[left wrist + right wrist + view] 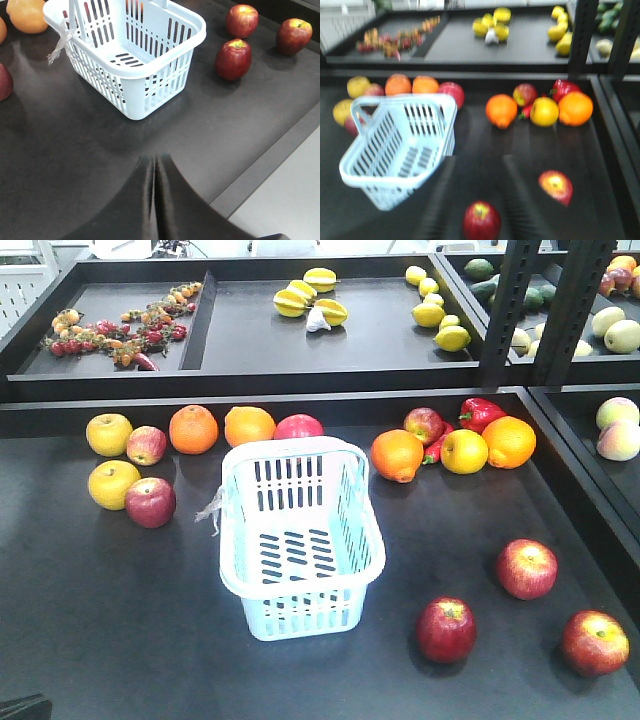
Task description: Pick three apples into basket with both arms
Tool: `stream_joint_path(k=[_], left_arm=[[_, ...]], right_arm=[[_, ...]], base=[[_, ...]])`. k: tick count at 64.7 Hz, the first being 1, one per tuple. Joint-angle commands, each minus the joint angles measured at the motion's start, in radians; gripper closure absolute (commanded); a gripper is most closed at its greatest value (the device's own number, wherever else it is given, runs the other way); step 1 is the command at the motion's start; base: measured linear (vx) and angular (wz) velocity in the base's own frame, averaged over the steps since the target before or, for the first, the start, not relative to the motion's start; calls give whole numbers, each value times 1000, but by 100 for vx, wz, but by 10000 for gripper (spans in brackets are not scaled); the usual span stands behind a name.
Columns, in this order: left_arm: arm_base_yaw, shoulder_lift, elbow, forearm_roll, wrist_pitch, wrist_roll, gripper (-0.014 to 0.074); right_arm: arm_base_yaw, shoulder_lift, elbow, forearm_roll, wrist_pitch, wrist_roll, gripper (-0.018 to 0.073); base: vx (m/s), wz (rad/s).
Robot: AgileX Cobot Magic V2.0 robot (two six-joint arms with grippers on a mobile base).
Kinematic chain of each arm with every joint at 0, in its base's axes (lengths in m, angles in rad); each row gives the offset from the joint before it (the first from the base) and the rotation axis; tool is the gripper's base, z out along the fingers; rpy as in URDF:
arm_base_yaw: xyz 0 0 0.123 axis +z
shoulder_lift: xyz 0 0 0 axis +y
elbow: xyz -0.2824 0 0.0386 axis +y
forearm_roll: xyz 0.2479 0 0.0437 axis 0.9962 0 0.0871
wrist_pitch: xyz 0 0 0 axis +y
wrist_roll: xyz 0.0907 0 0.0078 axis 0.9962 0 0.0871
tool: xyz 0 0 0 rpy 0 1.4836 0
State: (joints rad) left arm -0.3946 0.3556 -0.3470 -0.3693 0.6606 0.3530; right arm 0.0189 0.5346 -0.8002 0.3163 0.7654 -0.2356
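Note:
The pale blue basket (300, 540) stands empty mid-table. Three red apples lie to its right at the front: a dark one (446, 629), one behind it (527, 568) and one at the far right (595, 642). In the left wrist view my left gripper (154, 160) is shut and empty, above bare table in front of the basket (125, 45), with the apples (233, 59) far off to the right. The right wrist view is blurred. My right gripper (479, 162) is open, and the dark apple (481, 220) shows between its fingers, which do not grip it. Only the left gripper's tip shows in the front view.
Along the back edge lie oranges (193, 428), yellow fruits (108, 433), more red apples (150, 502) and a red pepper (480, 412). An upper shelf (300, 370) holds other produce. Black posts (510, 310) stand at the right. The table's front edge (260, 170) is near the left gripper.

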Motion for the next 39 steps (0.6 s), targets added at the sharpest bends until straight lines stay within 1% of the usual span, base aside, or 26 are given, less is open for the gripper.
stream_joint_path(k=[1, 6, 8, 13, 15, 20, 22, 26, 33, 39], left_arm=[[-1, 8, -23, -24, -67, -8, 603], [-1, 8, -23, -24, -66, -8, 603], [-1, 8, -23, -24, -66, -8, 603], [-1, 8, -23, -24, -66, -8, 603], [-1, 8, -23, -24, -66, -8, 603], [-1, 8, -23, -24, -66, -8, 603], [-1, 8, -23, -24, -66, -8, 603], [-1, 8, -23, -24, -66, -8, 603], [-1, 8, -23, -24, -66, -8, 603], [-1, 8, -23, -23, -66, -8, 603]], right_arm=[[-8, 66, -31, 47, -92, -44, -15], [-8, 104, -31, 87, -109, -76, -171], [-8, 121, -31, 111, -100, -102, -171], [-8, 180, -41, 239, -53, -191, -166], [-8, 208, -52, 299, -25, -241, -162], [-8, 273, -82, 407, 24, -334, -150], [-8, 309, -102, 435, 43, -361, -144], [-8, 382, -137, 460, 76, -394, -137], [-7, 503, -186, 459, 166, -418, -133], [26, 604, -212, 440, 178, -434, -130]], base=[[0, 0], [0, 0], [0, 0], [0, 0], [0, 0], [0, 0], [0, 0], [0, 0], [0, 0], [0, 0]])
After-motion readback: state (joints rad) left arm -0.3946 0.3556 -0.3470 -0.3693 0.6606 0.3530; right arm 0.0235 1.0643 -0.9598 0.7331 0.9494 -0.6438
